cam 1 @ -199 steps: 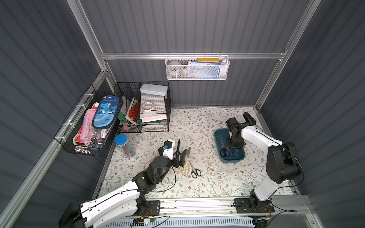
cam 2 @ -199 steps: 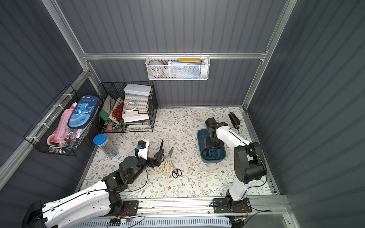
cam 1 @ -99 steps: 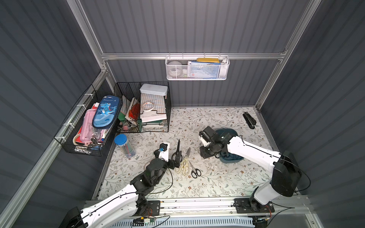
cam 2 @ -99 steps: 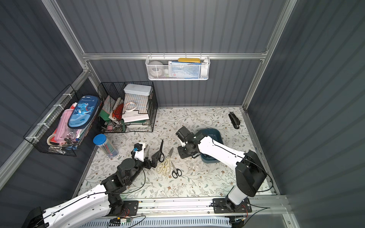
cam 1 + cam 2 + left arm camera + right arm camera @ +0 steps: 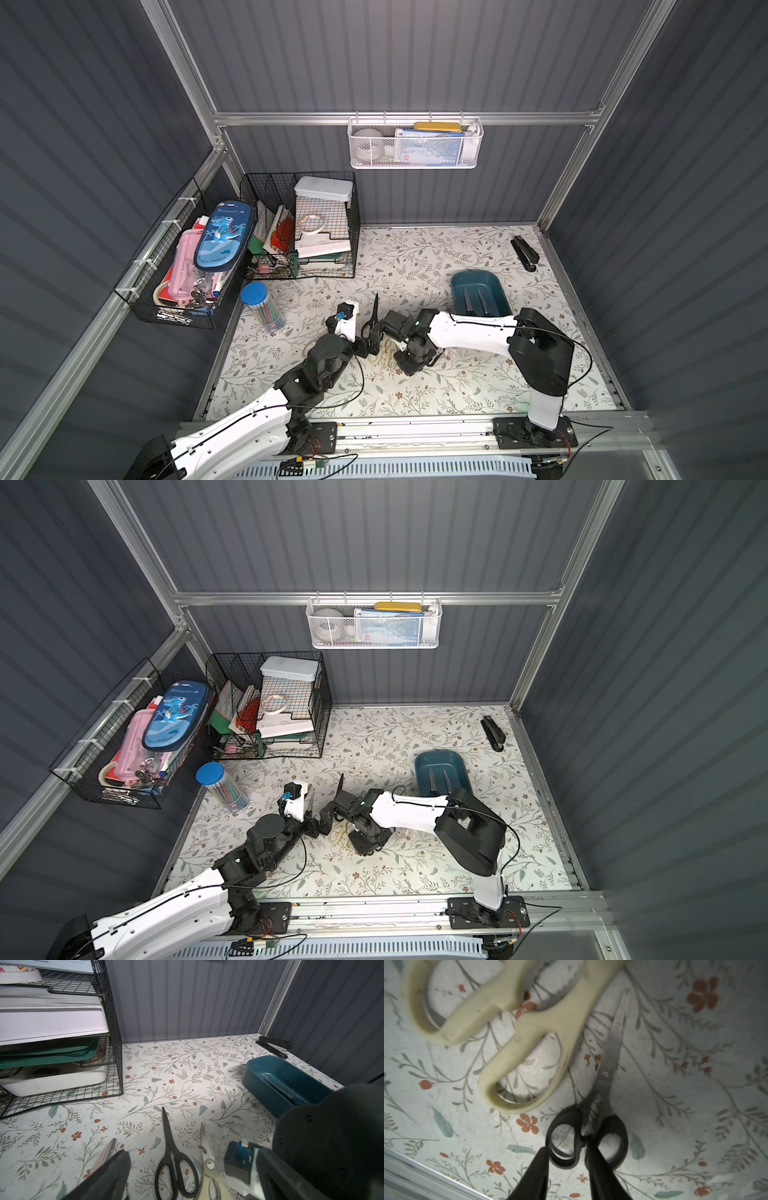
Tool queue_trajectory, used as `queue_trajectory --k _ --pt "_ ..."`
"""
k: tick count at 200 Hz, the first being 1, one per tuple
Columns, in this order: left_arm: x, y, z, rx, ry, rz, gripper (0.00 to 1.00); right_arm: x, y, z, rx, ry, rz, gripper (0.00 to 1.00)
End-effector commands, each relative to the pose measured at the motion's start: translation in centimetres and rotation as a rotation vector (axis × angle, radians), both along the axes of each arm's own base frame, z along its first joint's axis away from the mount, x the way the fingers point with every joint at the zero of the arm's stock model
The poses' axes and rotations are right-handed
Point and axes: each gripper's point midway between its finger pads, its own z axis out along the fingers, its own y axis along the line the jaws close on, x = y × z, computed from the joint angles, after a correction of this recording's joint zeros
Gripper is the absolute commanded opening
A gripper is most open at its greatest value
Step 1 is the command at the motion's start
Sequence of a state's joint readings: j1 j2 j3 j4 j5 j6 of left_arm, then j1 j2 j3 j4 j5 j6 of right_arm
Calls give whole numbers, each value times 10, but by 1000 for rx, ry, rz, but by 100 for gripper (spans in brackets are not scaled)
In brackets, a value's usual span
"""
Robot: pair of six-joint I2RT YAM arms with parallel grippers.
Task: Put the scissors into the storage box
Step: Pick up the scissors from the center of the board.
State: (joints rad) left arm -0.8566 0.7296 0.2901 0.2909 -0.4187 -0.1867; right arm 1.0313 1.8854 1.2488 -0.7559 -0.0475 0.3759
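The storage box (image 5: pixel 478 282) (image 5: pixel 440 762) (image 5: pixel 268 1076) stands right of centre with dark scissors (image 5: pixel 473 301) (image 5: pixel 280 1088) lying in it. On the mat lie long black scissors (image 5: pixel 172 1147) (image 5: pixel 375 307), cream shears (image 5: pixel 207 1167) (image 5: pixel 529 1028) and small black-handled scissors (image 5: pixel 608 1076). My left gripper (image 5: pixel 193 1169) (image 5: pixel 365 340) is wide open, low to the left of the black pair and the shears. A pink-handled pair (image 5: pixel 106 1153) shows beside its finger. My right gripper (image 5: pixel 566 1147) (image 5: pixel 409 363) points down, part open, its fingers on either side of one handle loop of the small pair.
A black stapler (image 5: pixel 524 252) lies in the far right corner. Black wire baskets (image 5: pixel 303 232) (image 5: pixel 187 266) stand at the back left and on the left wall. A blue-lidded pen tub (image 5: pixel 262 307) is near the left edge. A white mesh basket (image 5: pixel 415 143) hangs on the back wall.
My right arm swung from over the storage box across to the loose scissors and came down over the small black pair. The left arm barely moved.
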Motion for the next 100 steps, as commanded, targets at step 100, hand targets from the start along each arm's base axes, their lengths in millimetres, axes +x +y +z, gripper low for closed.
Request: queue_trajectory --k 100 --pt "3 -4 -1 0 6 -4 99 14 -12 -25 -117 -3 -86 27"
